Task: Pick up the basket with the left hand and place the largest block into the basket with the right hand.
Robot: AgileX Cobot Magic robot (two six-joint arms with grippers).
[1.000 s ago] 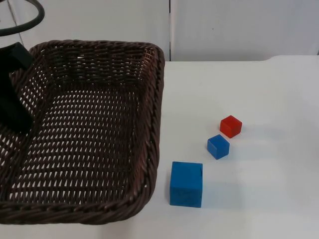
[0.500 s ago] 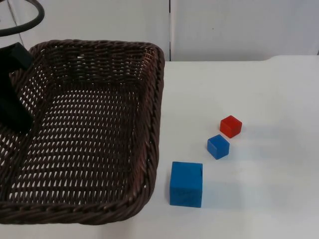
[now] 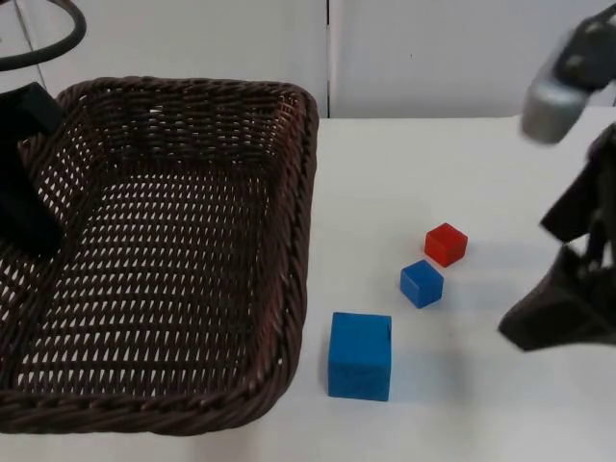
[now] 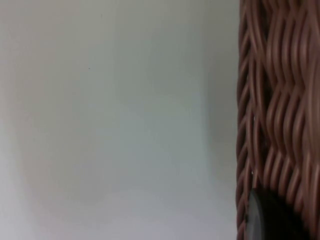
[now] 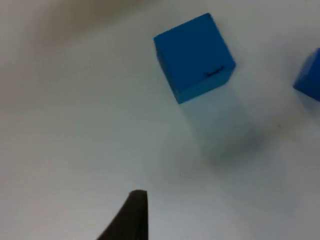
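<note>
While the left gripper grips the basket at its left rim, the right gripper hangs over the table right of the big blue block, finger spread indiscernible. Block sits just beside basket; small blue block and red block behind it.

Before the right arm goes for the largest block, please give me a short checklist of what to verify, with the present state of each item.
1. Basket held by the left tool at its rim: ok.
2. Large blue block on the table, free on top: ok.
3. Small blue block and red block apart from the large one: ok.
4. Right tool above the large block: not ok, it is off to the side.
5. Right tool open: cannot tell.
</note>
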